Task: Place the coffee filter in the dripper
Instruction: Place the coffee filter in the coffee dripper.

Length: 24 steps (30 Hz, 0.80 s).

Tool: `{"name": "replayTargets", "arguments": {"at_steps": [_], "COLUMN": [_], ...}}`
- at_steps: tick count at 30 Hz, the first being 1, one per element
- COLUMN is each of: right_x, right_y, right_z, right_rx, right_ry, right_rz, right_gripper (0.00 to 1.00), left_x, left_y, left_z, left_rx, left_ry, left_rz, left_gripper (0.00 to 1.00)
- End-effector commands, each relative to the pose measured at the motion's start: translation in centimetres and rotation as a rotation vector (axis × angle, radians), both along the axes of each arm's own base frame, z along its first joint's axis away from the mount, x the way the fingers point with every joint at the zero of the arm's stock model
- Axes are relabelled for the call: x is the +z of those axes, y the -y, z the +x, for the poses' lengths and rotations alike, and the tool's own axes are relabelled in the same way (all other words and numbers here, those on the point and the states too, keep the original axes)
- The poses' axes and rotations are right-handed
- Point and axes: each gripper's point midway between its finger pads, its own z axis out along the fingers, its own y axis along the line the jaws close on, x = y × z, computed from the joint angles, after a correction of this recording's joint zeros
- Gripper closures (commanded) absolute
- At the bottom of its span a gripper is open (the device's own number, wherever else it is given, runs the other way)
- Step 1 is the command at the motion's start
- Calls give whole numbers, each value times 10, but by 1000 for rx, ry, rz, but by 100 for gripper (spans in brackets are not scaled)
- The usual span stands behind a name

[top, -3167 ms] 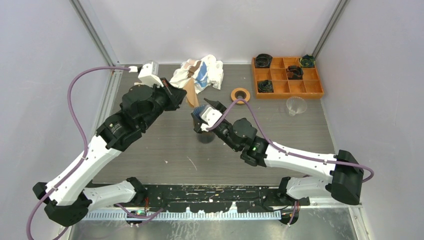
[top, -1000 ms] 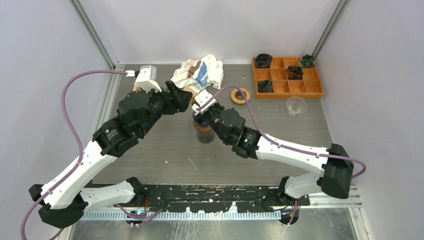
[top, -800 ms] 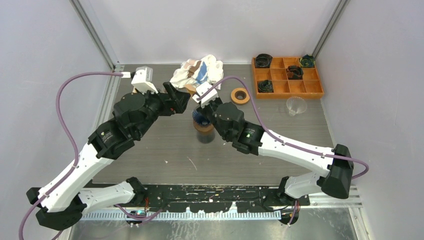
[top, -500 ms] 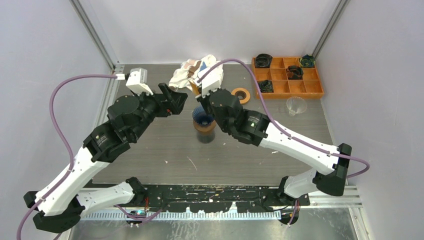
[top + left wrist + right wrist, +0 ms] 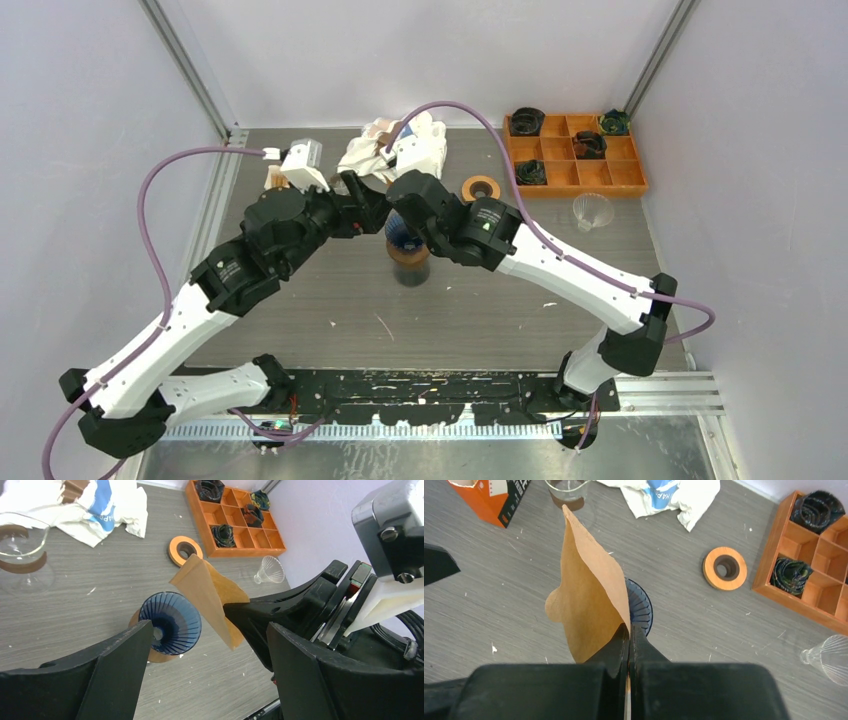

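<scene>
The coffee filter hangs over the dripper.
The right hand pinches it upright, dripper close below, mid-frame; the left hand is open.

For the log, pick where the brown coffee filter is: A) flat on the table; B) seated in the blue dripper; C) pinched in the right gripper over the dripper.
C: the right gripper is shut on the coffee filter, held folded above the dripper.

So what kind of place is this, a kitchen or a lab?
Probably a robotics lab test cell: plain white walls and metal framing enclose the table, two robot arms are mounted at its near edge, and the right end effector holds a paper filter over a blue dripper.
</scene>
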Motion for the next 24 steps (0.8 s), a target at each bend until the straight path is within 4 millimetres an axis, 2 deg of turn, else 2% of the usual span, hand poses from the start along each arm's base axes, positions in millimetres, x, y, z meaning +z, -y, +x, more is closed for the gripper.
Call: {"name": "replayTargets", "arguments": {"at_steps": [1, 6, 15, 24], "right_x": [14, 13, 18, 22], "right_y": [0, -5, -5, 4], "right_z": [-6, -8, -6, -2], "right_rx": [-37, -38, -48, -52], "right_ry": [-42, -76, -82, -98], "right_rz": [84, 129, 195, 264], "right_gripper": [99, 100, 100, 99], "left_x": [10, -4, -21, -38], "left_y": [14, 19, 27, 28], "left_z": [3, 12, 19, 23], "left_rx": [-20, 1, 11, 29], "left_ry": [13, -22, -62, -92], "left_rz": [-81, -59, -41, 12], "left_gripper": [13, 15, 24, 31]}}
